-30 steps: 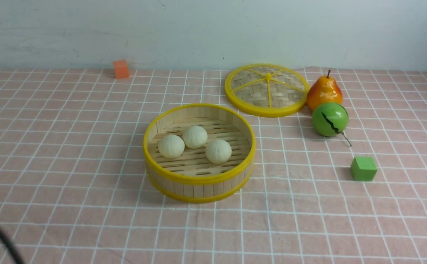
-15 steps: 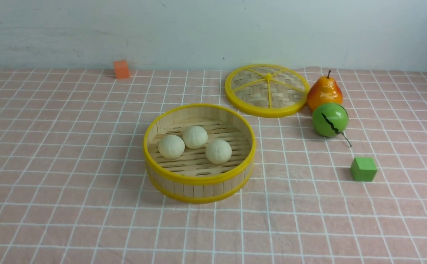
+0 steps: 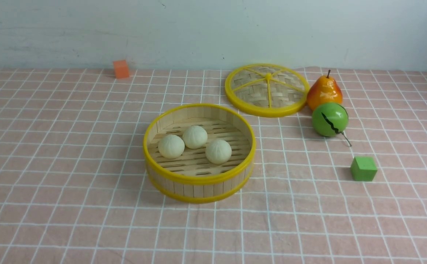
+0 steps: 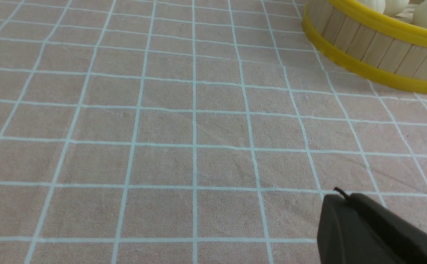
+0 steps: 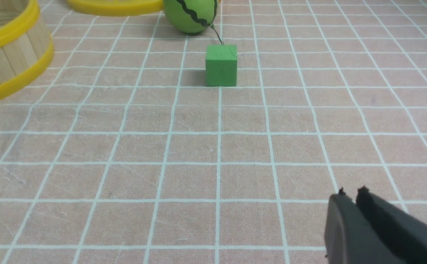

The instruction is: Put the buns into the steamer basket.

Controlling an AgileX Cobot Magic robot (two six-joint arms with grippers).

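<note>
1. Here, three small cream-white round buns with faint pleats, one at the left point(image 3: 171, 146), one at the back point(image 3: 194, 136) and one at the right point(image 3: 218, 151), lie close together on the slatted floor of the round bamboo steamer basket with yellow rims point(image 3: 199, 179), which stands mid-cloth on the pink checked tablecloth point(image 3: 70, 154).
2. The flat woven lid with yellow spokes point(image 3: 267, 90) lies behind and to the right of the basket, apart from it.
3. An orange-yellow pear point(image 3: 324, 92) stands just beside the lid, with a green ball marked by a black crack point(image 3: 329, 119) in front of the pear.
4. A green cube point(image 3: 363, 168) sits nearer the camera than the ball; a small orange cube point(image 3: 121, 69) sits by the far wall.
5. The left gripper point(image 4: 340, 200) hangs above bare cloth near the basket's outer wall, its dark fingers pressed together, holding nothing.
6. The right gripper point(image 5: 350, 196) faces the green cube from well back, fingertips closed with only a thin seam between them.
</note>
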